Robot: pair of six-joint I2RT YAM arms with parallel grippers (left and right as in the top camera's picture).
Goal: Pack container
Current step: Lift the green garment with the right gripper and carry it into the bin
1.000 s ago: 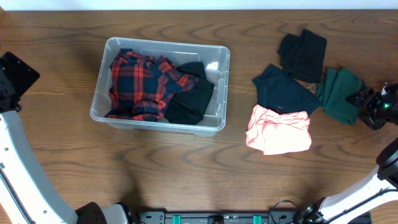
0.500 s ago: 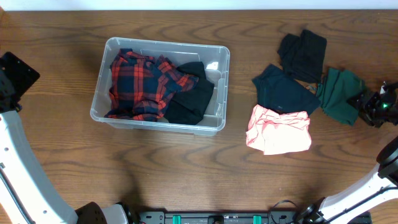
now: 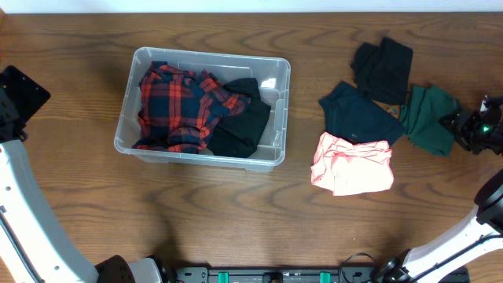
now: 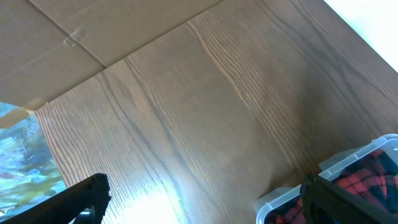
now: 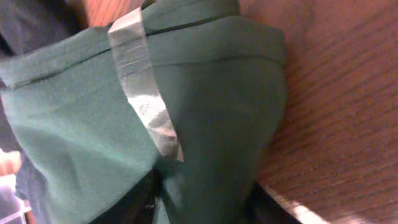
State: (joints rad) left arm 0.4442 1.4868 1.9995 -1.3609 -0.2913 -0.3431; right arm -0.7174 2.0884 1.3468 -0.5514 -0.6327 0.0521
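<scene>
The clear container (image 3: 211, 55) stands left of centre and holds a red plaid shirt (image 3: 177, 106) and a black garment (image 3: 244, 126). Its corner shows in the left wrist view (image 4: 348, 167). A green garment (image 3: 428, 118) lies at the far right. My right gripper (image 3: 462, 126) is at its right edge. In the right wrist view a fold of the green garment (image 5: 205, 106) fills the space between the fingers (image 5: 202, 202), which are still closing on it. My left gripper (image 4: 202, 202) is open and empty, above bare table left of the container.
Right of the container lie a pink garment (image 3: 354, 165), a navy garment (image 3: 357, 114) and a black garment (image 3: 383, 67). A strip of silver tape (image 5: 146, 106) sits on the green garment. Cardboard (image 4: 93, 31) lies beyond the table's left edge.
My right gripper has shifted slightly toward the far side along the green garment's right edge. The left arm and the container have not moved.
</scene>
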